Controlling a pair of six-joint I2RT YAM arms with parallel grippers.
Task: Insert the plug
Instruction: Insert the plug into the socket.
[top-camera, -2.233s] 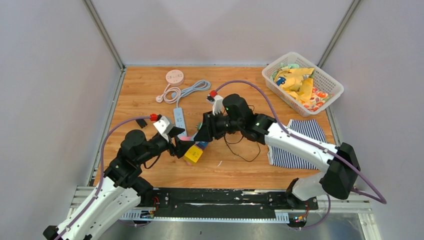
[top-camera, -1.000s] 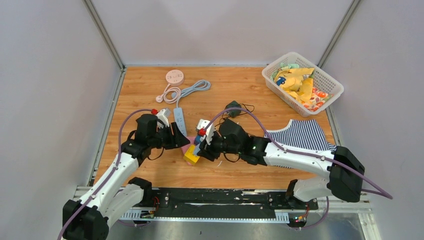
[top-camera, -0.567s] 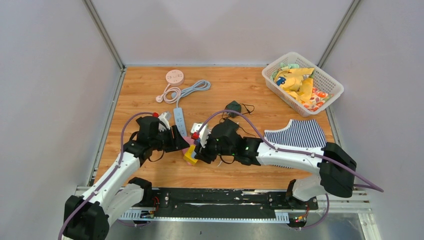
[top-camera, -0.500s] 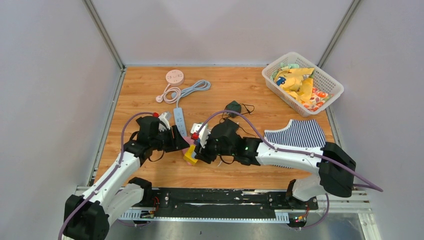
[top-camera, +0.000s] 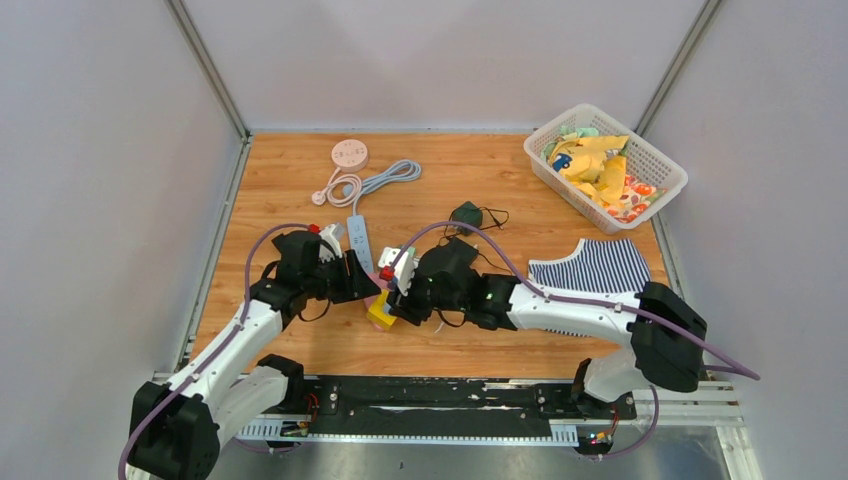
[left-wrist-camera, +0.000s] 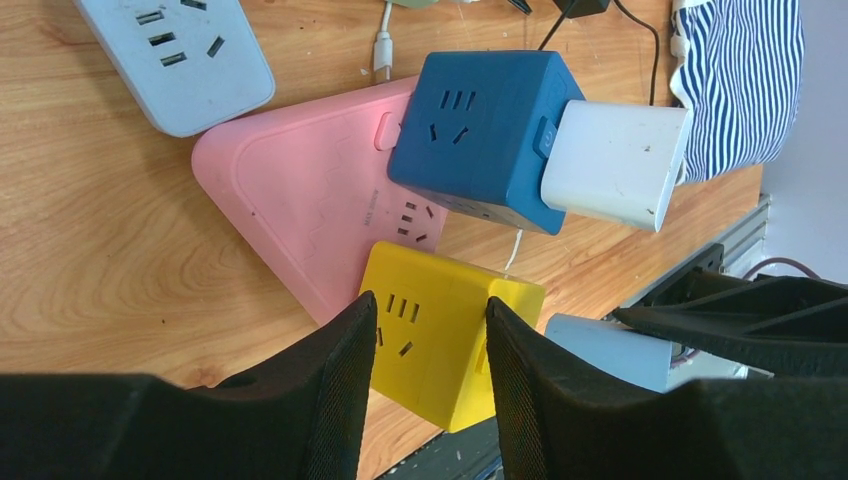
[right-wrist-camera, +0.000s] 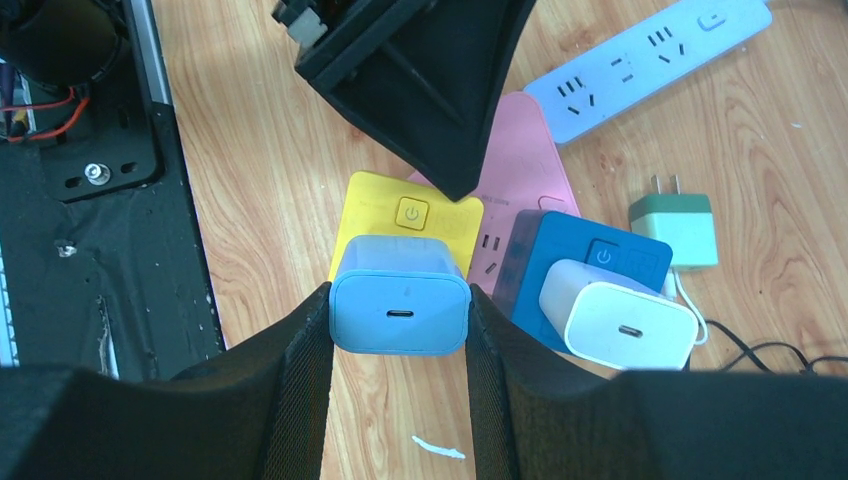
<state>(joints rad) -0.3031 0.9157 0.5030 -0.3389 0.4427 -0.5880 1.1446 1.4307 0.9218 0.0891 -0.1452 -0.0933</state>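
Power symbols mark the buttons on the yellow cube socket (right-wrist-camera: 375, 215) and the blue cube (left-wrist-camera: 480, 130); print on the pink triangular strip (left-wrist-camera: 300, 200) is too small to read. The right gripper (right-wrist-camera: 398, 310) clamps the light-blue plug (right-wrist-camera: 399, 290), rounded with 1 oval port, over the yellow cube's right side. The left gripper (left-wrist-camera: 430, 315) stands part-open over that cube's far-left side. The black rail (right-wrist-camera: 120, 250) lies near; bare wood lies near-right.

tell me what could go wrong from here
The blue plug in the right hand hides its prongs, so they might miss the slots of the yellow cube. The left hand is open, not clamped on that cube, so a hard push could slide it to the left.
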